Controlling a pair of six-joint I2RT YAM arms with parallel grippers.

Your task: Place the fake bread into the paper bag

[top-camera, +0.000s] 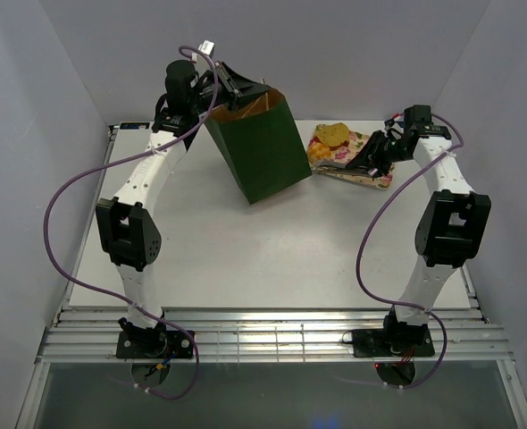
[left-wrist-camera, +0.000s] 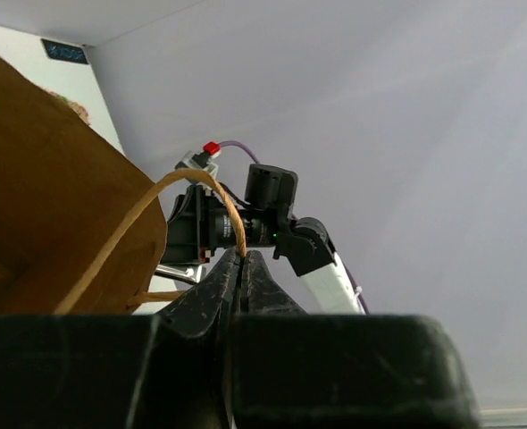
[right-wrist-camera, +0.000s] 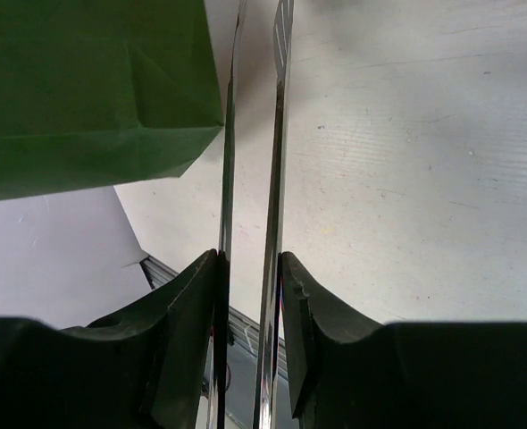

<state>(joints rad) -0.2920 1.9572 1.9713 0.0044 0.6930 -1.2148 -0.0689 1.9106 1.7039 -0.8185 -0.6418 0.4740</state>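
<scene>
**Top external view.** Records the paper bag (top-camera: 262, 152) on the far part of the table (top-camera: 246, 259): dark green, tilted, brown-lined mouth turned up and to the left. Places the left gripper (top-camera: 238, 88) at the upper rim of the bag's mouth. Places a floral tray (top-camera: 356, 141) just right of the bag; cannot tell whether touching or apart. Finds the fake bread (top-camera: 332, 134) lying on that tray, outside the bag, golden-brown; cannot count separate pieces. Places the right gripper (top-camera: 371, 159) low over the tray, on the side away from the bag. Cannot read the finger state of either gripper from here.

**Left wrist view.** Shows the left gripper (left-wrist-camera: 239, 259) with fingers (left-wrist-camera: 263, 286) pressed together, pinching a thin tan loop handle (left-wrist-camera: 192, 173) of the bag at the tips. Shows the bag's (left-wrist-camera: 49, 206) brown kraft inner wall to the left of the pinch.

**Right wrist view.** Shows the right gripper (right-wrist-camera: 250, 268) with fingers (right-wrist-camera: 188, 304) part open around metal tongs (right-wrist-camera: 282, 36), the two thin bright blades running parallel with a narrow gap between. Shows the bag's (right-wrist-camera: 85, 89) green outer wall left of the blades, its lower corner just beside the left blade. Shows white table (right-wrist-camera: 406, 161) on the blades' far side from the bag.
</scene>
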